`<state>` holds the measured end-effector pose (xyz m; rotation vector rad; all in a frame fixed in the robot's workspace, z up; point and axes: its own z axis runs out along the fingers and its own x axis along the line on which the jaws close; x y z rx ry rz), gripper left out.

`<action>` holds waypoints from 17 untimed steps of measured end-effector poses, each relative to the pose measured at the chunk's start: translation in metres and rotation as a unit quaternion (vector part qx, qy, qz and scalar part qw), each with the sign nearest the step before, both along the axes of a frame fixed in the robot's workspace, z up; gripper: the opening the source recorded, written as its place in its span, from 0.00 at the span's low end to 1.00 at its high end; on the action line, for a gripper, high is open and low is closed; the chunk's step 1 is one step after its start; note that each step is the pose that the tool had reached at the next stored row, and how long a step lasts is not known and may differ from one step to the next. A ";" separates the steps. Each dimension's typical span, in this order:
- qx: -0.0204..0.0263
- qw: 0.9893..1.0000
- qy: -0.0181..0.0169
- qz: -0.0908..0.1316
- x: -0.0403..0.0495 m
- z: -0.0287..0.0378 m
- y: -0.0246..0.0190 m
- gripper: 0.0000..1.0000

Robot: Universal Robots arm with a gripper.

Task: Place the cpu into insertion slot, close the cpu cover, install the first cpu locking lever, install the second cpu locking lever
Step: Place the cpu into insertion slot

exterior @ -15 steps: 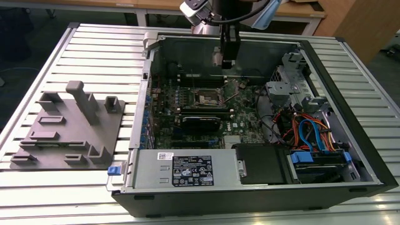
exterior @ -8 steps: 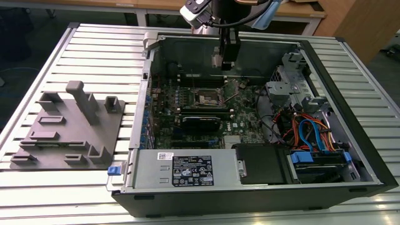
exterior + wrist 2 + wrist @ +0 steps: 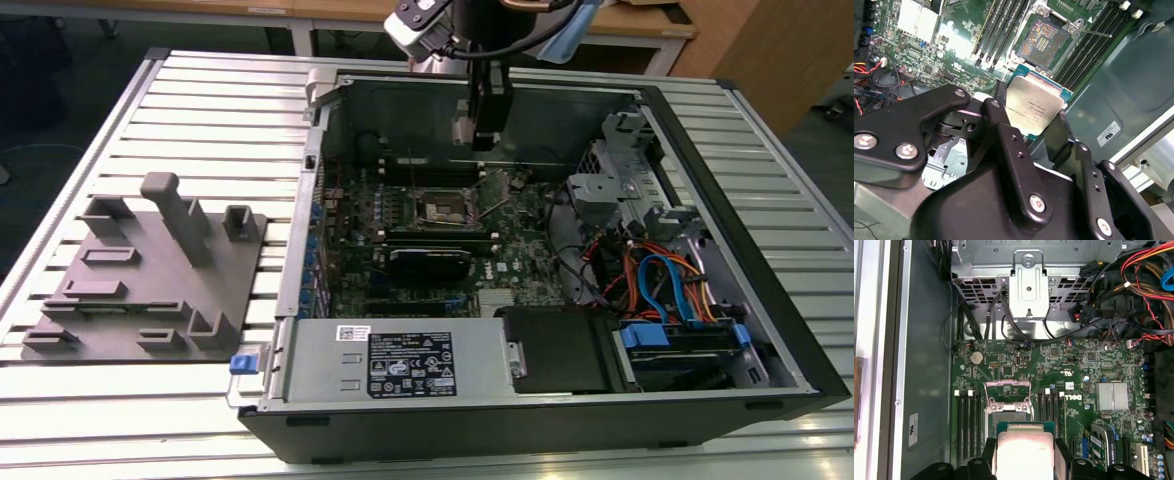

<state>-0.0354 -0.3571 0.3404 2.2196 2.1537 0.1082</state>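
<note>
The gripper [image 3: 1031, 117] is clamped on the cpu [image 3: 1034, 107], its two black fingers [image 3: 1000, 125] pressing on opposite edges of the chip, so the silver-grey top faces out between them in both wrist views. In the exterior view the gripper [image 3: 483, 128] hangs inside the open computer case [image 3: 534, 438], above the green circuit board [image 3: 1079, 370]. The insertion slot [image 3: 1046, 40] lies beyond the fingertips and below them, well apart from the chip, with its dark centre exposed. The cpu cover [image 3: 1007, 384] stands raised at the slot's far side, and the long memory slots [image 3: 968, 415] run along either side of it. The chip looks light, thin and stiff. Its smooth metal top would likely be slippery under a loose hold, and its underside contacts are probably easy to damage, as is the bared socket. The edges, where the fingers sit now, seem the right place to hold it, keeping it level.
</note>
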 end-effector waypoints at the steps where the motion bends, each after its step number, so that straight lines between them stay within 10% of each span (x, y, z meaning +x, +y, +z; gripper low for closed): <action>1: 0.000 1.000 0.000 0.000 0.0000 -0.0005 0.0000 0.54; 17: 0.000 1.000 0.000 0.000 -0.0002 -0.0174 0.0000 0.54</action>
